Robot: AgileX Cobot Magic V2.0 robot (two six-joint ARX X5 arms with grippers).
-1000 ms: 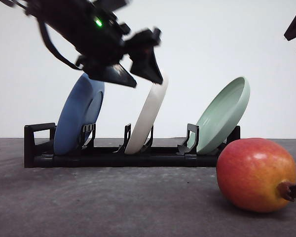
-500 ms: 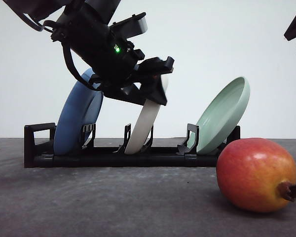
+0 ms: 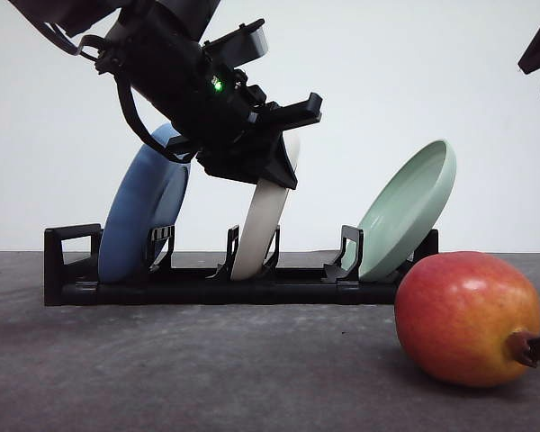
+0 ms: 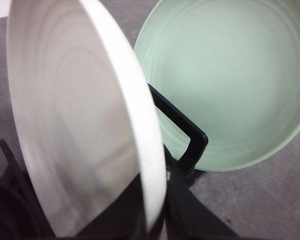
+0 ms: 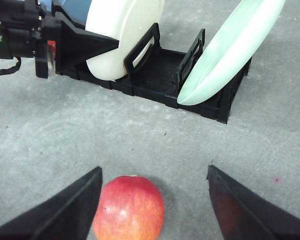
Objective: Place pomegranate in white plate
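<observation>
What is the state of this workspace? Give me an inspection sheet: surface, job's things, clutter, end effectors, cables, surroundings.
Surface: grey table, bare apart from the items below.
Job's things: pomegranate lies on the table in front of the rack's right end. White plate stands tilted in the middle slot of the black rack.
Clutter: blue plate and green plate in the rack's outer slots.
End effectors: left end effector straddles the white plate's top rim; grip cannot be told. Right end effector is open above the pomegranate.
Cables: black cable loops along the left arm.
Surroundings: plain white backdrop.
</observation>
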